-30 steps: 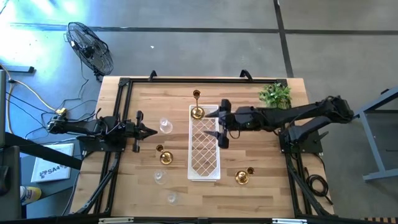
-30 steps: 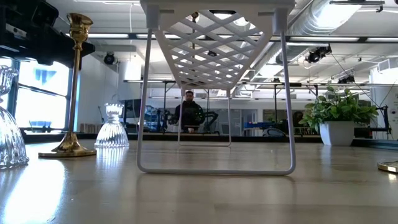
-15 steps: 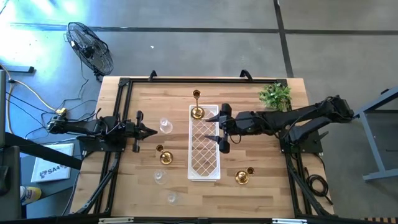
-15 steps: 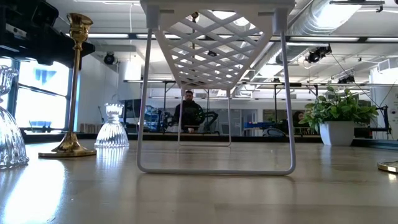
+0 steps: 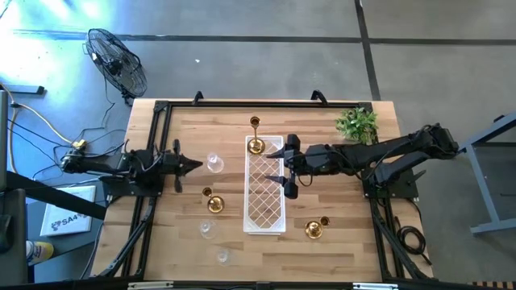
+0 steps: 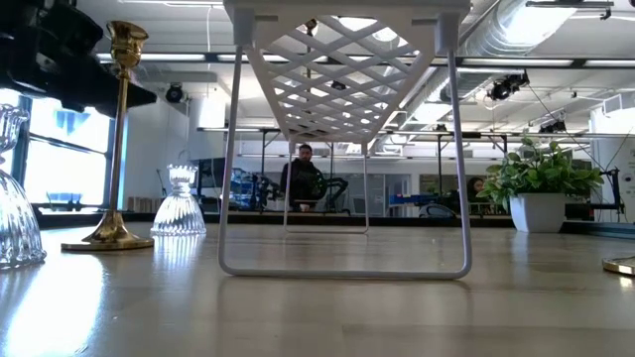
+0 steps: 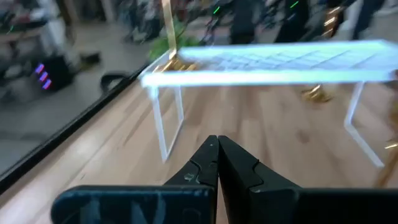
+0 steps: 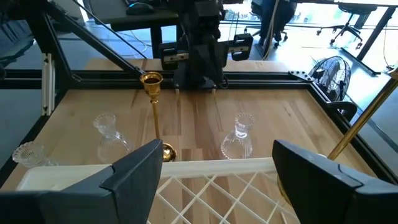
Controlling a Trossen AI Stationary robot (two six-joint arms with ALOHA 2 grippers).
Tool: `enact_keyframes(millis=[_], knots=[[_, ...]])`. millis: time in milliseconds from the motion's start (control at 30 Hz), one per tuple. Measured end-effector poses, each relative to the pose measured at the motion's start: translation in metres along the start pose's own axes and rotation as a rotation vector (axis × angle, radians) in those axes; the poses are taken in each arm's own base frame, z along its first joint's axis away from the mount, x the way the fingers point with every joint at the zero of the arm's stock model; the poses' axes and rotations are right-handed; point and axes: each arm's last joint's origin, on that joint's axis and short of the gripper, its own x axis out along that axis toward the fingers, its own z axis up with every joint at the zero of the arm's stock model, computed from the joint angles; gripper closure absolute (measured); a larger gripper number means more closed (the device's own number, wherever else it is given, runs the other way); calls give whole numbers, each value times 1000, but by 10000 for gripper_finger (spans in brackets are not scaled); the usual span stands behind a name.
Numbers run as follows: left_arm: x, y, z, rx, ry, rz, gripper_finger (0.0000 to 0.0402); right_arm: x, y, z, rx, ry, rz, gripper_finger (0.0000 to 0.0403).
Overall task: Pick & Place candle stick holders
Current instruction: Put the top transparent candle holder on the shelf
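My right gripper (image 5: 284,167) is open above the long white lattice tray (image 5: 264,201), holding nothing; its own view (image 8: 216,155) looks across the tray (image 8: 211,186). A brass holder (image 5: 255,145) stands on the tray's far end. Another brass holder (image 5: 214,203) stands on its round base left of the tray (image 8: 152,112) (image 6: 119,139). A third brass holder (image 5: 313,229) stands near right. Clear glass holders (image 5: 214,163) (image 5: 206,229) (image 5: 222,256) stand on the table left of the tray. My left gripper (image 5: 199,167) is shut and empty, beside the far glass holder (image 7: 217,146).
A small green plant (image 5: 357,122) stands at the far right corner. The tray stands on thin wire legs (image 6: 230,169). A black frame (image 5: 157,113) runs along the table's edges. A person (image 6: 303,178) is in the room far behind the table.
My right gripper has barely moved, staying open over the tray. My left gripper has turned about its wrist and stayed shut. The holders and the tray have kept their places.
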Motion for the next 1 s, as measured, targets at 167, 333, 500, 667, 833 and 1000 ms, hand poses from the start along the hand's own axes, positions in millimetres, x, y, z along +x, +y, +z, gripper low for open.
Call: enact_keyframes(millis=[167,333,500,667,833,1000], knots=[[-7,3,12,-86,26,7,397,0,0,-1,20,14,4,104],[-8,4,14,-120,11,44,349,0,0,-3,17,30,5,104],[-8,8,13,-206,-1,168,262,0,2,-3,16,29,21,104],[-8,9,12,-246,8,206,180,-1,6,-3,11,28,36,104],[-8,9,7,-229,48,238,138,-2,10,-3,7,28,49,104],[-9,9,3,-170,96,239,132,-2,11,-3,6,30,62,104]])
